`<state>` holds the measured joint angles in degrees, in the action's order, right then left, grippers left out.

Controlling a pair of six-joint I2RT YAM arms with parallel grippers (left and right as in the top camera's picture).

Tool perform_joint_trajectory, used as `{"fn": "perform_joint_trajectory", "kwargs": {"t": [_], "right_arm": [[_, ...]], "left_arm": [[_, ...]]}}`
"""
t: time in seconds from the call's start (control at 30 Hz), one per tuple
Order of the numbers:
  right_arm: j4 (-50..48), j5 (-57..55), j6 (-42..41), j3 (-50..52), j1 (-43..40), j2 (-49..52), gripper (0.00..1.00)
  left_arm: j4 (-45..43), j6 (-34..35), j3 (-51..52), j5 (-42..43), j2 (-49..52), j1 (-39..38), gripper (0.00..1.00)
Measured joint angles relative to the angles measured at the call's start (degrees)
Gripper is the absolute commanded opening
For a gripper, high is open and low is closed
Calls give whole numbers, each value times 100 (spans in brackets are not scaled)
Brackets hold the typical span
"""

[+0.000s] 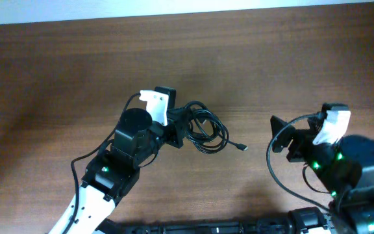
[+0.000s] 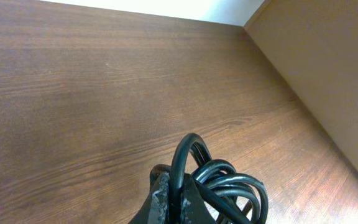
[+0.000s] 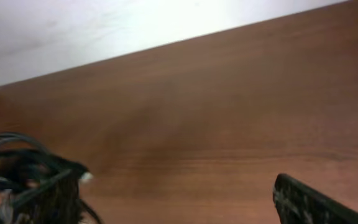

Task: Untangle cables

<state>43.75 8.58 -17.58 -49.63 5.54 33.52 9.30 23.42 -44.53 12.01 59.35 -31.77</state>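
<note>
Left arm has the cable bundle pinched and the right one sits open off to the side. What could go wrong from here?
1. The left gripper is shut on the cables where several loops bunch together, so a pull may drag or tighten the whole coil instead of freeing a strand.
2. The right gripper is open and holds nothing. The plug end lying loose between the arms is thin, and a grab for it could miss.

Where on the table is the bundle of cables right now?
In the overhead view the cables are bunched mid-frame, clamped at their left side by the left pincer; the open right pincer stands apart to their right.
</note>
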Motion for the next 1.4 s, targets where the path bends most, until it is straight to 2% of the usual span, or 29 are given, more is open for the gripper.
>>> {"fn": "perform_joint_trajectory", "kwargs": {"t": [0.13, 0.37, 0.53, 0.63, 0.8, 1.0, 1.2, 1.4], "right_arm": [[50, 911, 7, -516, 0, 678, 99], [-184, 1648, -26, -525, 0, 1434, 98], [-566, 2256, -938, -525, 0, 1808, 98], [-756, 2771, -1176, -525, 0, 2081, 98], [-1276, 4039, -1069, -525, 0, 2588, 98], [-1285, 4966, -695, -525, 2, 2741, 98], [-1276, 5152, -509, -525, 297, 2741, 98], [-927, 4693, -507, -527, 507, 2850, 99]], "left_arm": [[13, 0, 0, 2, 0, 0, 0], [17, 52, 0, 2, 2, 0, 0], [11, 280, 0, 11, 101, 0, 0], [-79, 328, 0, 28, 203, 0, 0], [-490, 350, 0, 271, 361, 0, 0], [-686, 433, 0, 503, 568, 0, 0], [-1222, 498, 0, 813, 732, -63, 0], [-1364, 514, 0, 922, 772, -315, 0]]}}
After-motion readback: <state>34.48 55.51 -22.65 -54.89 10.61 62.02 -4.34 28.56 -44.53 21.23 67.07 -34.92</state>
